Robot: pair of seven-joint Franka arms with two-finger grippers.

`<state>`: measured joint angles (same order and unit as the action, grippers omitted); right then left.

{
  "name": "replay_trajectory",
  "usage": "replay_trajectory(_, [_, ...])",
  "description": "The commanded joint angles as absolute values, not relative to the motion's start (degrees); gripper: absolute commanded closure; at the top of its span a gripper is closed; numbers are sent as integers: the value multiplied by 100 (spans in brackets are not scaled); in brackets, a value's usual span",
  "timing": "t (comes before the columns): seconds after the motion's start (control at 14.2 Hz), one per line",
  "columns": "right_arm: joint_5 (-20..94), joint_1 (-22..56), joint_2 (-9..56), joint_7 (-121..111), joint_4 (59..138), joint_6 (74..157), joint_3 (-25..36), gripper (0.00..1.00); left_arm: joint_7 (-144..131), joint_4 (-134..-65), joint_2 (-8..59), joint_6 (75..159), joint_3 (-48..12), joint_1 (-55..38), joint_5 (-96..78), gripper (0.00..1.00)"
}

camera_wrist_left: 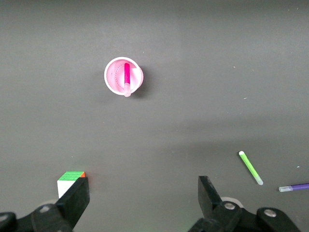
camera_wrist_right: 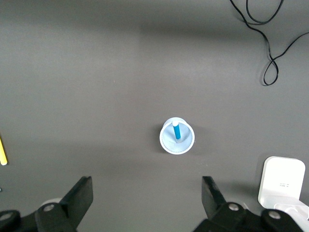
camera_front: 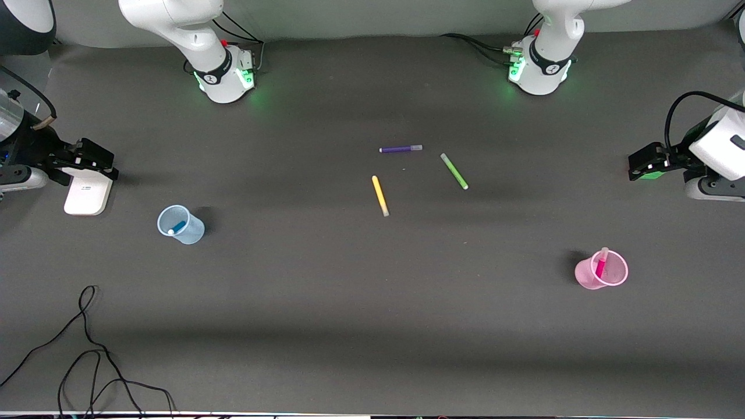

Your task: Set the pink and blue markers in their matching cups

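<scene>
Blue marker (camera_wrist_right: 176, 131) stands in the blue cup (camera_wrist_right: 177, 143); right hand (camera_wrist_right: 145, 200) spread wide above.

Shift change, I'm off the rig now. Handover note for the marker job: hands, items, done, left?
Left hand: open, empty, waiting at the left arm's end of the table.
Right hand: open, empty, waiting at the right arm's end, over a white device.
Pink marker stands in the pink cup; blue marker lies in the blue cup.
Purple pen, yellow pen and green pen lie loose mid-table.
Done: both placements. Left: nothing visible.
</scene>
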<state>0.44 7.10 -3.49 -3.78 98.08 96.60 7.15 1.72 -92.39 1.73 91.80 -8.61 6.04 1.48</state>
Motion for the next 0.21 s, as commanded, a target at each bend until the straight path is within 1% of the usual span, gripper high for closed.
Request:
replay_trajectory(0.0, [149, 694, -316, -211, 9738, 9589, 721, 0, 193, -9185, 123, 9079, -835, 606, 88, 0])
replay_trajectory(0.14, [149, 694, -325, -71, 9738, 9571, 721, 0, 193, -9185, 123, 9079, -835, 606, 88, 0])
